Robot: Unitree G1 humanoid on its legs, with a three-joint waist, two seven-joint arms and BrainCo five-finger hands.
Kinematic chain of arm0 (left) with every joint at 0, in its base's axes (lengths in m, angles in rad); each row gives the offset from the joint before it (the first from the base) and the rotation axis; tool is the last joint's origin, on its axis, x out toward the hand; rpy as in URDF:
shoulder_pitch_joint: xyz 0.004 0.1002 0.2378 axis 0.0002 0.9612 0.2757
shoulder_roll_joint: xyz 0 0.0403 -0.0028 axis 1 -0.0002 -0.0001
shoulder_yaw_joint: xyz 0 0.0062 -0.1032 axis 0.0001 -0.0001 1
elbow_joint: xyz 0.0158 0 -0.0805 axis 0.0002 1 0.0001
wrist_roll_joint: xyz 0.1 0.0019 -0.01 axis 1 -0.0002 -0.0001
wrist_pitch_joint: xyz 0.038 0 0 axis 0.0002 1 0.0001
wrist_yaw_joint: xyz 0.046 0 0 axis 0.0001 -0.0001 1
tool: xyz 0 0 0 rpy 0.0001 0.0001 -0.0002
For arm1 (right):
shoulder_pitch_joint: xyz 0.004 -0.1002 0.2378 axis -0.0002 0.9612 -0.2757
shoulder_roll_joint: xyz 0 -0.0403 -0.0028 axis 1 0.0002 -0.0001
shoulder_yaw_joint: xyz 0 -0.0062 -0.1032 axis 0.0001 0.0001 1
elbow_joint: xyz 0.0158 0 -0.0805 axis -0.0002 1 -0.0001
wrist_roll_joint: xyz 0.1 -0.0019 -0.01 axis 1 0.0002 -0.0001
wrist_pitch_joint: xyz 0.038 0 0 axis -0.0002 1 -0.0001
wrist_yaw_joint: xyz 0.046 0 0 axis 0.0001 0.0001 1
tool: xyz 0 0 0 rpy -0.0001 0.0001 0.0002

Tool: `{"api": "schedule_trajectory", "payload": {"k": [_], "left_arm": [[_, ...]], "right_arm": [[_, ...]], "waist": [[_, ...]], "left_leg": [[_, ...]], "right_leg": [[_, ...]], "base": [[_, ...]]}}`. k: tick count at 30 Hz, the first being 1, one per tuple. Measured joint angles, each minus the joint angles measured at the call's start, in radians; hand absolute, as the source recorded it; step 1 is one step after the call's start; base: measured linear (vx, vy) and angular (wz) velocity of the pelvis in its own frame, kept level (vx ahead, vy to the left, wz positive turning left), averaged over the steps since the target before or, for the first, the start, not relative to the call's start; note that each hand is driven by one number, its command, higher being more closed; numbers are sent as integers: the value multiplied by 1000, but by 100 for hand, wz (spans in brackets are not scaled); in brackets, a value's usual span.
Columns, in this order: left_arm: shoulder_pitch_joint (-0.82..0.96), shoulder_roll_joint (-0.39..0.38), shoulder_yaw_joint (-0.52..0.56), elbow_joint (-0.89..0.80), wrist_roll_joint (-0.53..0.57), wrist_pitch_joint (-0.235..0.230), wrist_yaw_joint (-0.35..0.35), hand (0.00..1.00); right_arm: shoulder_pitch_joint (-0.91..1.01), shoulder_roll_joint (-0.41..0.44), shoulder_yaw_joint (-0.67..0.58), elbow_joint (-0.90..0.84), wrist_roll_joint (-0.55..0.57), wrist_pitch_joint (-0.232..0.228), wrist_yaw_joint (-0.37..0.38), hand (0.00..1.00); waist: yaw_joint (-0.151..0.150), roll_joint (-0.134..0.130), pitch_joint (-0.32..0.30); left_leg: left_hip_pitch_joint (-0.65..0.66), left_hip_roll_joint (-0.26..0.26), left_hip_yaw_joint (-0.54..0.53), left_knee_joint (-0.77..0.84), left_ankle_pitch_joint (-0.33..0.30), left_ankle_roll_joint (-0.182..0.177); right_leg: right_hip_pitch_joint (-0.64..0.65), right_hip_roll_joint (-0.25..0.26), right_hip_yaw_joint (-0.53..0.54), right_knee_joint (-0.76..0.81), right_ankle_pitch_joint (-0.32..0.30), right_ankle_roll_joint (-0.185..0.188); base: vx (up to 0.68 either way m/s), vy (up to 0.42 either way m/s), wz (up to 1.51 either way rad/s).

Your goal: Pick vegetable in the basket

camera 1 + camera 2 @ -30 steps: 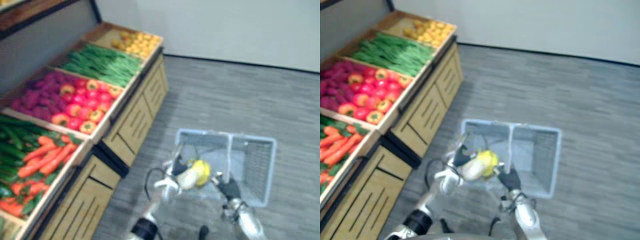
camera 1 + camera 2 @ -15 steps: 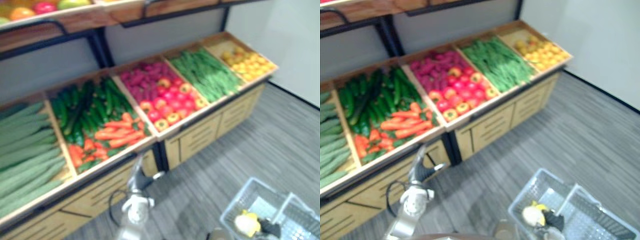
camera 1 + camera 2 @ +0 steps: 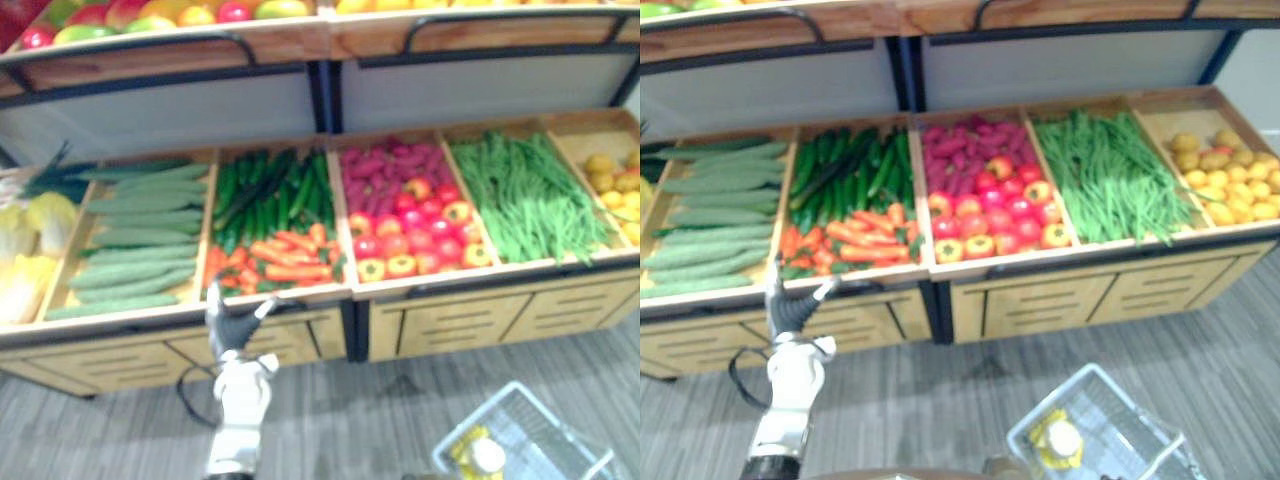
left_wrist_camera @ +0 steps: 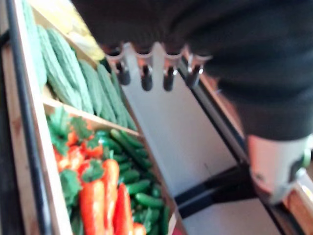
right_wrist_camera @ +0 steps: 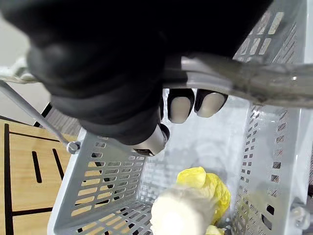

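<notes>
A grey mesh basket [image 3: 530, 432] hangs low at the right with a pale yellow cabbage [image 3: 1058, 441] lying in it. In the right wrist view my right hand [image 5: 180, 105] is curled round the basket's handle [image 5: 244, 83], and the cabbage [image 5: 193, 205] rests on the basket floor below it. My left hand [image 3: 236, 324] is raised in front of the shelf edge, just below the carrots [image 3: 285, 262]. Its fingers [image 4: 146, 74] are straight and hold nothing. Carrots [image 4: 105, 196] and cucumbers [image 4: 139, 193] lie in the bin past them.
The wooden stand holds bins of cabbages [image 3: 25, 240], bitter gourds [image 3: 130, 240], cucumbers [image 3: 265, 195], tomatoes [image 3: 410, 235], green beans [image 3: 525, 205] and yellow produce [image 3: 615, 180]. An upper shelf of fruit [image 3: 180, 15] overhangs. Drawer fronts [image 3: 450, 325] line the base.
The camera has swung round to face the stand. The cabbage has left my left hand and lies in the basket. My left hand, now empty, has risen toward the carrot bin.
</notes>
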Motion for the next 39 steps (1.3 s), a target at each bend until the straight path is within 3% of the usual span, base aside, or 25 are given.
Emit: {"api": "schedule_trajectory", "payload": {"k": [3,6,13,20,24,28,30,31,32,33,34,35,37,39], "left_arm": [[-68,38,20,56,1,3,14,0],[-144,123,20,129,11,31,15,0],[-438,297,21,236,96,93,27,0],[-691,421,-32,306,135,156,47,0],[-778,447,-82,345,169,171,47,0],[-848,452,-128,399,208,176,43,0],[-851,476,-145,413,210,175,33,0],[-864,482,-150,439,222,175,22,0],[-889,482,-151,470,241,176,13,0],[-903,488,-155,484,247,176,4,0],[-924,503,-165,494,248,176,-5,0],[-931,509,-157,493,250,176,-8,0],[-930,507,-180,507,275,175,-26,0],[-939,500,-216,505,288,167,-34,0]], "right_arm": [[-5,-3,-32,20,-3,1,2,100],[-30,-1,-34,26,-4,-1,2,100],[-90,3,49,-102,-10,-4,-7,100],[-93,6,158,-239,-43,-30,-44,100],[-110,-8,215,-278,-46,-46,-43,100],[-119,-6,242,-291,-44,-49,-42,100],[-133,-5,250,-310,-44,-49,-43,100],[-146,-7,249,-316,-43,-52,-43,100],[-168,-14,246,-324,-42,-61,-45,100],[-177,-14,246,-327,-42,-65,-46,100],[-182,-4,252,-329,-43,-67,-46,100],[-213,-18,265,-327,-46,-67,-43,100],[-237,-40,297,-328,-64,-66,-41,100],[-237,-42,296,-337,-80,-60,-42,100]], "waist": [[-15,5,-2],[-38,3,10],[-53,-14,133],[-45,-24,221],[-43,-25,253],[-18,-24,263],[-20,-18,274],[-19,-13,282],[-10,18,309],[-5,8,315],[-8,-32,326],[-14,-11,354],[-24,8,371],[-31,12,373]], "left_leg": [[28,-35,33,-125,53,-2],[17,-50,38,-177,83,-2],[-98,-60,157,-195,95,7],[-190,-57,248,-155,101,13],[-208,-50,266,-139,101,13],[-209,-37,291,-131,101,14],[-206,-26,307,-123,101,14],[-208,-5,311,-109,101,18],[-209,27,318,-98,99,21],[-207,32,332,-95,98,21],[-203,4,343,-84,93,15],[-213,36,353,-61,82,3],[-206,52,387,-59,87,-2],[-191,57,415,-53,93,-2]], "right_leg": [[-5,-16,-36,-1,-22,12],[-34,-19,-37,-4,-11,18],[-212,-35,34,39,37,19],[-280,-49,37,39,42,21],[-281,-48,38,39,42,21],[-281,-37,50,43,44,18],[-292,-33,52,85,44,18],[-359,-26,64,211,49,10],[-418,0,79,185,7,-1],[-398,4,80,46,50,1],[-384,-30,81,-100,236,10],[-388,-11,79,-105,228,-7],[-386,4,84,-105,228,-7],[-382,8,97,-99,228,-7]], "base": [[-56,59,49],[-47,38,3],[-26,31,-28],[97,30,13],[120,-4,12],[143,-31,1],[150,-44,2],[146,-130,-14],[122,-149,-20],[87,-165,-3],[96,-149,4],[135,-174,1],[112,-126,-19],[69,-32,-22]]}}
